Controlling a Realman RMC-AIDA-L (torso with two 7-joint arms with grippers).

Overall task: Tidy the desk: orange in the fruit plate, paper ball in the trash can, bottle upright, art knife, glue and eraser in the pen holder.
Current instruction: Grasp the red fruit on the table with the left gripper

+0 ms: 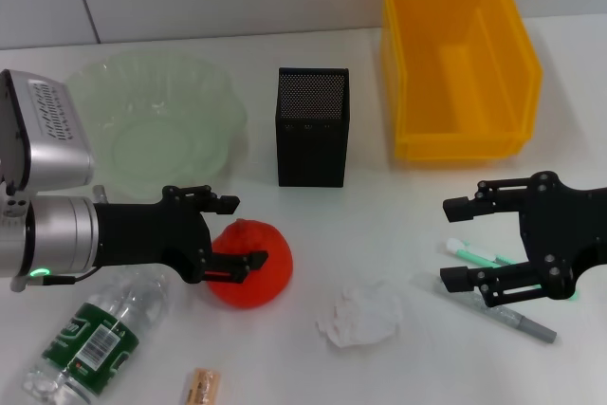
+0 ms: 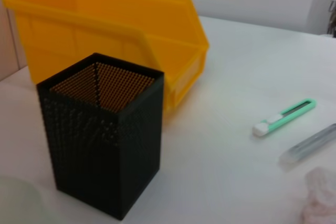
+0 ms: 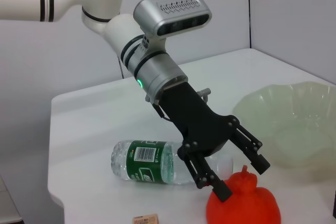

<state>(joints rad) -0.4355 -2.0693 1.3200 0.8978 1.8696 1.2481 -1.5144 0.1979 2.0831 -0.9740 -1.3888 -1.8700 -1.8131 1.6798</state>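
The red-orange orange (image 1: 254, 280) sits on the table in front of the fruit plate (image 1: 100, 82). My left gripper (image 1: 237, 232) is open, its fingers straddling the orange's top; the right wrist view shows the left gripper (image 3: 242, 178) around the nub of the orange (image 3: 247, 211). The bottle (image 1: 95, 334) lies on its side at the near left. The tan eraser (image 1: 202, 386) lies at the front edge and the paper ball (image 1: 360, 315) in the middle. My right gripper (image 1: 453, 242) hangs open over the green art knife (image 1: 474, 254) and the grey glue stick (image 1: 517, 318).
The black mesh pen holder (image 1: 313, 130) stands at centre back, with the yellow trash can (image 1: 460, 144) to its right. The left wrist view shows the pen holder (image 2: 105, 150), trash can (image 2: 105, 24), art knife (image 2: 286, 116) and glue (image 2: 310, 144).
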